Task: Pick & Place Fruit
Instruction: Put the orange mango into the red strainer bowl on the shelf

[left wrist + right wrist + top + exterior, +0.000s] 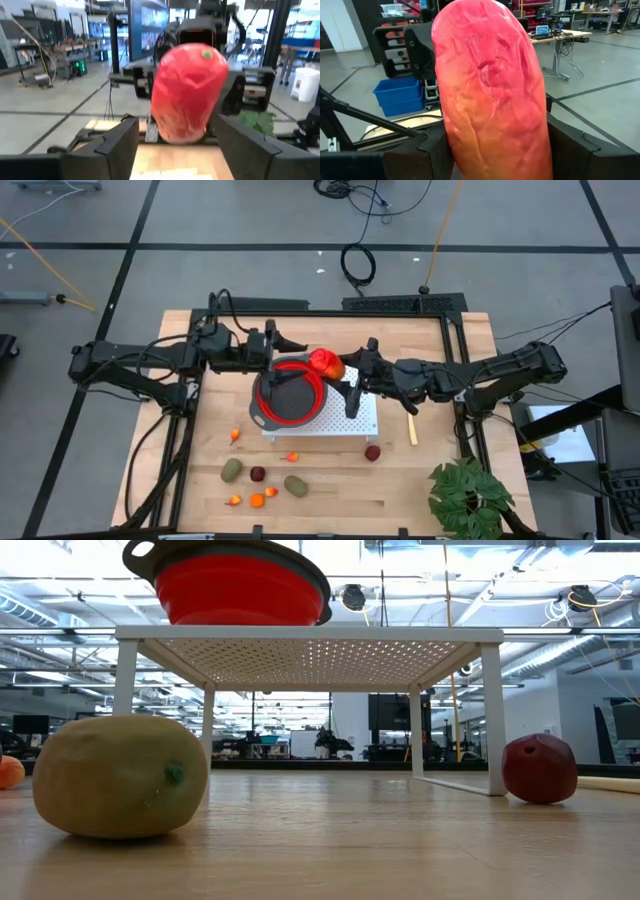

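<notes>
Gripped in the right gripper (492,150), mango (325,364) held high above the red bowl's (292,395) rim; left gripper (177,135) open alongside.

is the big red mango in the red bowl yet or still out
Still out: the red-orange oblong mango is gripped in the right hand high above the red collapsible bowl's rim.

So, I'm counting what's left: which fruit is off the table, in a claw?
The large red-orange mango, held in the right claw over the red bowl's rim. The olive ovals, dark red balls and orange bits all lie on the tabletop.
</notes>
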Controlling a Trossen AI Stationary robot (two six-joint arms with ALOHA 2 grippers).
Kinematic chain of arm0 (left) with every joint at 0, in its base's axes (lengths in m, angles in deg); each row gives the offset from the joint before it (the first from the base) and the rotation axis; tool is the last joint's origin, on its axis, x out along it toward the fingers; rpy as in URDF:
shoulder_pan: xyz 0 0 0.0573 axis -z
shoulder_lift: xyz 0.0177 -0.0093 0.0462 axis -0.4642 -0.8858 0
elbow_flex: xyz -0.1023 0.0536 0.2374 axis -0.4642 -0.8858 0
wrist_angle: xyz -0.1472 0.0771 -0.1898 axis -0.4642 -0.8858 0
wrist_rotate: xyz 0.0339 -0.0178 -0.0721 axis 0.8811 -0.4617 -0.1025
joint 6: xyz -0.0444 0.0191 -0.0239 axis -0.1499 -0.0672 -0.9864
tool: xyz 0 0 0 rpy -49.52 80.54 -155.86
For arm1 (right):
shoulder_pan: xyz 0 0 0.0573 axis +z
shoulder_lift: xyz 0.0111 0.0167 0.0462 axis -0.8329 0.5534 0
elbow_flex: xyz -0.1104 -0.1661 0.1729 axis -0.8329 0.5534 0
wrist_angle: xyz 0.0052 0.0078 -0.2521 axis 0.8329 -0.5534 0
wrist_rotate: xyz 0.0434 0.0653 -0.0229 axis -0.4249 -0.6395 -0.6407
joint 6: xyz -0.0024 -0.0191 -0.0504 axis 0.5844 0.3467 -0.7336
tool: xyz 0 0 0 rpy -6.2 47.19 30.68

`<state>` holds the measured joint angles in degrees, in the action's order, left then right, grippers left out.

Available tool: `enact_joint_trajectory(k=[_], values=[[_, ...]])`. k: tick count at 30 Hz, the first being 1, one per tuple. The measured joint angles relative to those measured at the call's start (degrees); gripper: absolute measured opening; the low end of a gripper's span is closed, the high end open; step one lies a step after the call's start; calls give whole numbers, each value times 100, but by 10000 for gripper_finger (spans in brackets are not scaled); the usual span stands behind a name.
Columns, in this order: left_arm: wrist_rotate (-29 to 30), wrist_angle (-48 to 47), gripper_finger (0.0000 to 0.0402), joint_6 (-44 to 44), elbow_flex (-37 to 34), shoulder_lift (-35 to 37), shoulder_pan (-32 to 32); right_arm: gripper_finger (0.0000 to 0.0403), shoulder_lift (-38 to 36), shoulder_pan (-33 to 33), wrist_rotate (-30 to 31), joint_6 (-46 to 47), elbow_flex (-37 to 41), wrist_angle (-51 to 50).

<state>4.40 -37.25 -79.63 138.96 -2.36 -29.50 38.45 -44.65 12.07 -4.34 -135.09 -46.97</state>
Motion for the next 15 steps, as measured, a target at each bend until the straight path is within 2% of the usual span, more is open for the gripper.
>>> enact_joint_trajectory(k=[8,15], values=[[-8,489,331,-2,-2,-416,0,236,0,-11,-79,0,0,43],[-12,921,365,-19,-4,-445,0,235,0,-11,-92,107,0,30]])
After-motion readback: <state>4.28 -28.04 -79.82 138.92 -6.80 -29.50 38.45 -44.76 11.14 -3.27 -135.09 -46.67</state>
